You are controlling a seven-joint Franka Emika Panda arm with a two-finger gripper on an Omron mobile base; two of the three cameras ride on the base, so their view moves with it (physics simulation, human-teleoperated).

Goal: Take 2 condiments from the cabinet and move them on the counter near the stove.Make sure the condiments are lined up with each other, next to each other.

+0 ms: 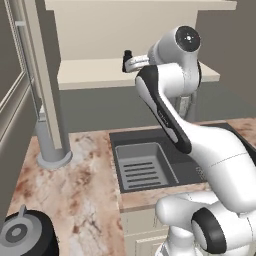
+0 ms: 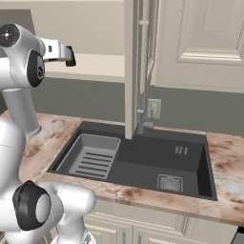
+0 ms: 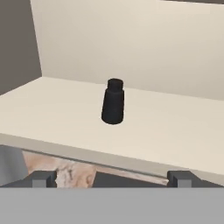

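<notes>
black shaker bottle (image 3: pixel 113 102) stands upright on the cream cabinet shelf (image 3: pixel 175 131), set back from the front lip, and your gripper (image 3: pixel 111 178) hangs just short of that lip with its jaws spread wide and nothing between them. your main risk from here is the approach height: the fingertips (image 3: pixel 43 178) sit about level with the shelf edge, so if you push straight in they may catch the board. come in off-centre and one finger could nudge the bottle; it looks narrow and top-heavy enough to tip or skate back toward the rear wall. the shelf is flat, plain and smooth, so it likely gives little friction. below you lies the veined pinkish stone counter (image 1: pixel 85 190) with a dark ribbed sink (image 2: pixel 143 162) sunk into it, a grey backsplash behind, and a panelled cabinet door (image 2: pixel 205 43) off to the right.
</notes>
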